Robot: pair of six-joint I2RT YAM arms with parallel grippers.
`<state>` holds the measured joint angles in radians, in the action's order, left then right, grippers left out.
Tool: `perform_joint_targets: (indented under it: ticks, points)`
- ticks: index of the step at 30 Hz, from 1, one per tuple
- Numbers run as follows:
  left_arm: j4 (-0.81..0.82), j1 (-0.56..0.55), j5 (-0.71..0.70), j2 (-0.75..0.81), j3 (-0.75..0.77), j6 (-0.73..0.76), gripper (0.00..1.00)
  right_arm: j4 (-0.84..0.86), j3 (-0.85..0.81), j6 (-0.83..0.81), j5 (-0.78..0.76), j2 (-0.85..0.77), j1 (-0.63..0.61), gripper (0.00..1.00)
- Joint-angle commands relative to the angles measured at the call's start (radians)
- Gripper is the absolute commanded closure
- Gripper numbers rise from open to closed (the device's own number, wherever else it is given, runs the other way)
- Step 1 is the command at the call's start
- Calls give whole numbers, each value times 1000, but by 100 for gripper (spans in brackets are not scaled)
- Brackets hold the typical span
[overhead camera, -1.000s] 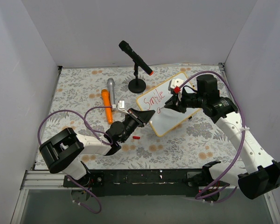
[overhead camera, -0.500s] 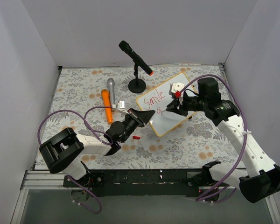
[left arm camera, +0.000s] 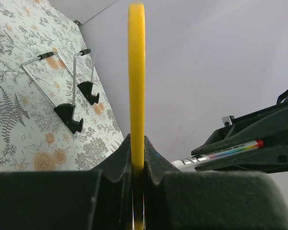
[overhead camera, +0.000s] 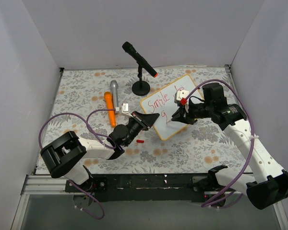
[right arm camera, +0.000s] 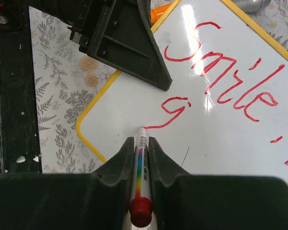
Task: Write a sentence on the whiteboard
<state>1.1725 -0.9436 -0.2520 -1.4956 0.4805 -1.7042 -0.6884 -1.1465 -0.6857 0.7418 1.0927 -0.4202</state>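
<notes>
right gripper (right arm camera: 140, 140) is clamped on a white marker (right arm camera: 140, 165) with a rainbow stripe, one finger on each side of the barrel and the red end sticking out toward the wrist. on my right wrist feed the marker's tip is touching the whiteboard (right arm camera: 221, 143), right at the end of a red stroke that trails from a small "g" (right arm camera: 175, 108) on the second line. above that, the sentence (right arm camera: 221, 72) so far reads "smile", with a short red dash after it and a bit more red ink running off the edge of the feed, too cut off for me to read.

left gripper (left arm camera: 137, 153) is closed on the board's thin yellow rim, which runs edge-on straight up the middle of my left wrist feed. to the left of the rim i can see two wire legs with black feet (left arm camera: 69, 115) against the floral cloth.

from the top camera the whiteboard (overhead camera: 165, 128) sits right of centre, turned at an angle, with the left gripper (overhead camera: 151, 118) on its near-left edge and the right gripper (overhead camera: 175, 116) over its lower half. behind it stands a black microphone (overhead camera: 140, 60) on a round base. an orange microphone (overhead camera: 110, 108) and a silver one (overhead camera: 114, 89) lie to the left, and a small red cap (overhead camera: 139, 142) lies on the cloth near the left arm.
</notes>
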Motion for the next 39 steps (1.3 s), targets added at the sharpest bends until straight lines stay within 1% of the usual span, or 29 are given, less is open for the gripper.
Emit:
perform_joint_targets:
  ticks: [1,5,9,10,14,20,24,28,31,39]
  points:
    - [412,0,16,60,40,-29,100,-37,14,-9,59,10,-3,99]
    - [415,0,19,54,40,-31,100,-19,-10,12,94,35,-9,99]
    - [423,0,22,51,30,-35,100,23,-82,64,137,55,-8,99]
    - [423,2,23,52,21,-35,100,18,-135,64,145,62,-8,99]
    - [423,2,36,86,-29,-15,100,-13,-208,63,172,64,17,99]
    - [421,11,74,144,-117,18,100,-8,-185,64,211,-8,109,99]
    - [423,26,144,158,-143,31,100,13,-150,80,238,-39,164,99]
    - [412,40,209,179,-157,38,100,21,-116,89,278,-63,178,99]
    - [411,45,243,198,-175,38,100,3,-90,61,304,-86,178,99]
    - [417,49,250,221,-200,35,100,-34,-48,3,343,-108,178,99]
